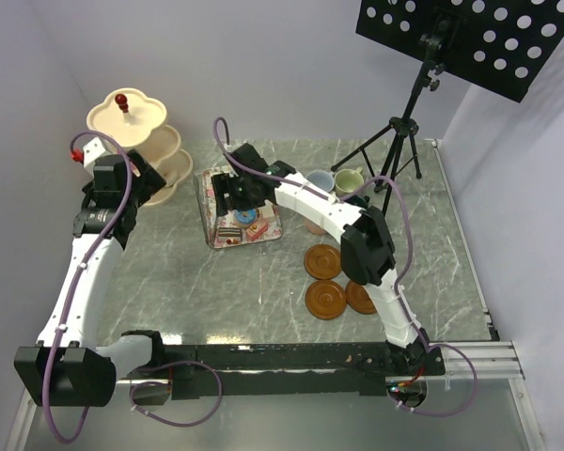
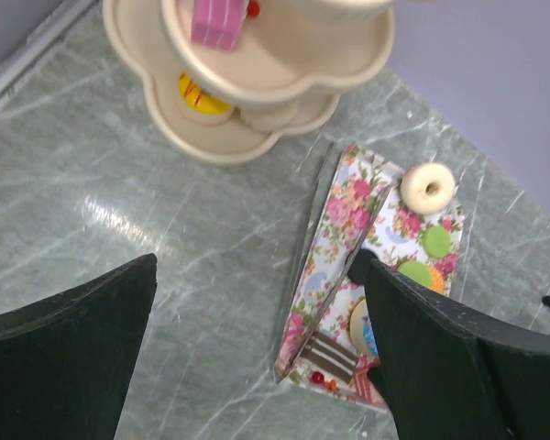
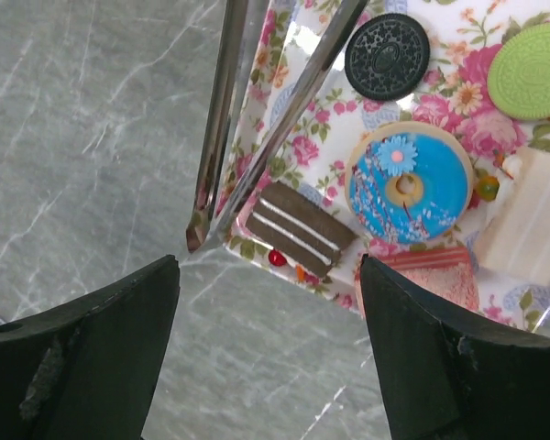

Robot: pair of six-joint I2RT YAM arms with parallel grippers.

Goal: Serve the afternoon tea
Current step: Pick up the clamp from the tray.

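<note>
The cream three-tier stand (image 1: 136, 122) stands at the back left. In the left wrist view the stand (image 2: 284, 82) holds a pink cake (image 2: 218, 23) and a yellow cake (image 2: 202, 96). My left gripper (image 1: 143, 185) is open and empty beside the stand, above the table (image 2: 261, 348). My right gripper (image 1: 233, 195) is open and empty over the near left corner of the floral tray (image 1: 207, 221), above the table (image 3: 270, 339). On the tray lie a chocolate layer slice (image 3: 302, 231), a blue donut (image 3: 406, 183), a black cookie (image 3: 387, 55), a green macaron (image 3: 532, 57) and a white cake (image 3: 530, 229).
Metal tongs (image 3: 257, 119) lie along the tray's left edge. A light blue mug (image 1: 320, 180) and a light green mug (image 1: 350, 180) stand behind my right arm. Three brown saucers (image 1: 322, 261) lie mid-right. A tripod (image 1: 395, 141) stands at the back right.
</note>
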